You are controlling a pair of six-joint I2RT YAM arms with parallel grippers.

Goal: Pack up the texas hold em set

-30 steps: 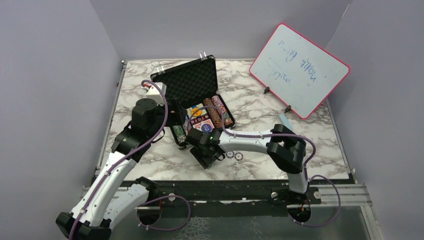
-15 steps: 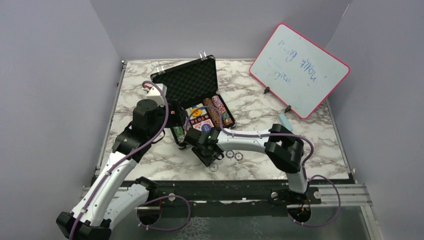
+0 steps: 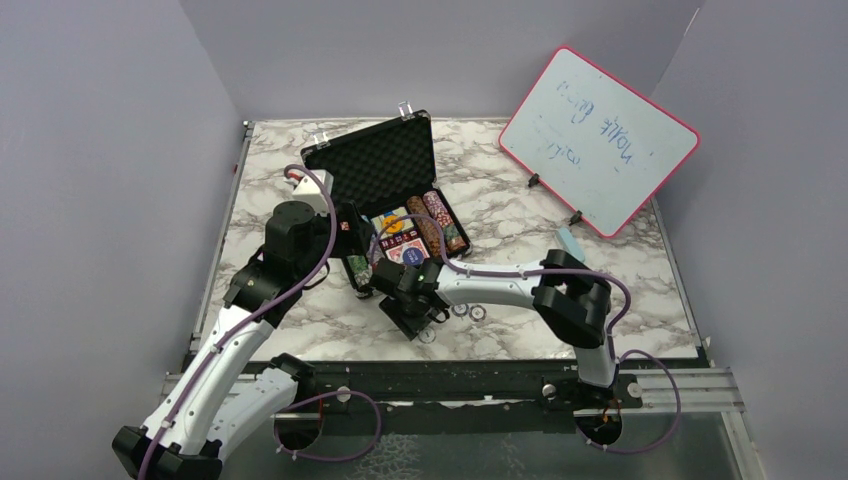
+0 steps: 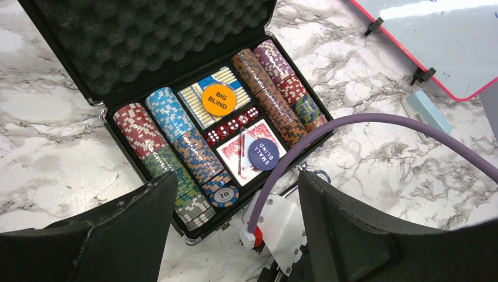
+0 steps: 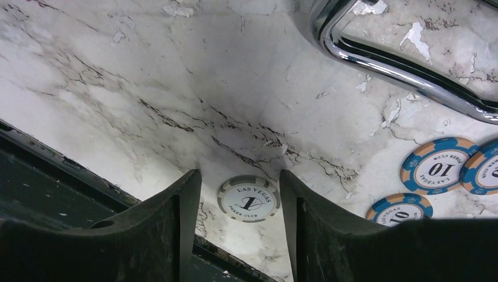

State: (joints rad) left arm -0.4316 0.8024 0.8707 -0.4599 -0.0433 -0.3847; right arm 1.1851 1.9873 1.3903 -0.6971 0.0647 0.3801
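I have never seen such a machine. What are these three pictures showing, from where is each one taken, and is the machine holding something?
These are two robot arms fixed at the near edge of a marble table. The overhead picture comes from a camera above and behind them. The other two come from cameras on the wrists, so each shows its own dark fingers.

The left gripper hangs open above the open black case, which holds rows of poker chips, red dice, cards and an orange "big blind" button.

The right gripper is down at the table, its fingers on either side of a grey chip lying flat. It grips nothing yet. Three blue chips lie nearby, beside the case's silver handle. A pink-framed whiteboard stands at the back.
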